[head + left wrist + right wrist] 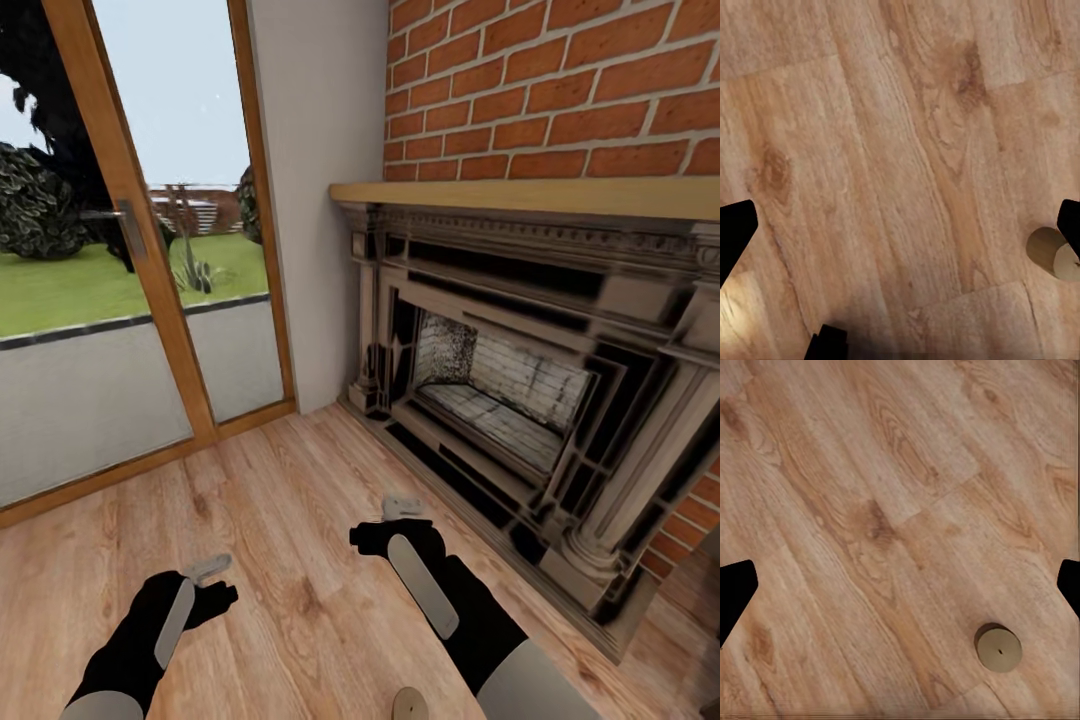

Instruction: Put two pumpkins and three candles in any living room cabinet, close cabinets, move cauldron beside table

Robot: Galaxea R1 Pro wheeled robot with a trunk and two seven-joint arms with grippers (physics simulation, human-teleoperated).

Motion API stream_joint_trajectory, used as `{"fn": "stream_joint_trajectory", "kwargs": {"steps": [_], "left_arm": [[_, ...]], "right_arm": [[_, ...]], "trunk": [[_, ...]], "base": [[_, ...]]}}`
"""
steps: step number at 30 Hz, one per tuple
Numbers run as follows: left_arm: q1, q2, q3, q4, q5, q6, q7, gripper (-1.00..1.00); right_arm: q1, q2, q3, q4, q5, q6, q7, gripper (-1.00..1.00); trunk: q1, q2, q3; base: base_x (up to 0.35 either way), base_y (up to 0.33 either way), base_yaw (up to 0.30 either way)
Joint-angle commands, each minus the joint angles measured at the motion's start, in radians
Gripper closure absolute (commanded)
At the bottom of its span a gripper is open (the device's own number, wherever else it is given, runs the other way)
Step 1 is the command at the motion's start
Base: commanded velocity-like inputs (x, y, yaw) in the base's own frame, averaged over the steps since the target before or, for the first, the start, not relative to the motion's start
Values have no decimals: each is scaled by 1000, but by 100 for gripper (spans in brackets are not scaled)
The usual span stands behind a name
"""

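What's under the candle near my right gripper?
The candle stands upright on bare wood floor, nothing else beside it. The patch beneath its base is covered.

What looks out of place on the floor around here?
A candle stands upright on the bare wood floor rather than in a cabinet; in the head view it sits at the lower edge, near the right arm. The fireplace and glass door look intact.

No readable text anywhere: no labels, brands, nos. or signs on any surface in the head or wrist views.
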Motion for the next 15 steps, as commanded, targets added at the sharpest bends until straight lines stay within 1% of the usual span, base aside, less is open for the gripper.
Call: {"fn": "stream_joint_trajectory", "kwargs": {"steps": [1, 5, 8, 13, 15], "left_arm": [[0, 0, 0, 1, 0, 0, 0, -100], [0, 2, 0, 5, 0, 0, -1, -100], [0, 1, -1, 19, 1, -1, -1, -100], [0, 3, -3, 46, 0, -14, -1, -100], [0, 2, -4, 50, 1, -26, -2, -100]], "right_arm": [[0, 0, 0, 5, 1, 0, 0, -100], [0, 1, -1, 21, -1, -1, -1, -100], [-1, 0, -1, 10, 0, -2, -3, -100], [0, -10, -2, 2, -4, -2, -3, -100], [23, -13, -3, 4, -4, -2, -4, -100]], "trunk": [[4, -7, -3], [19, -35, -16], [31, -56, -25], [50, -91, -41], [58, -105, -47]], "base": [[0, 0, 0], [0, 0, 0], [0, 0, 0], [0, 0, 0], [0, 0, 0]]}}
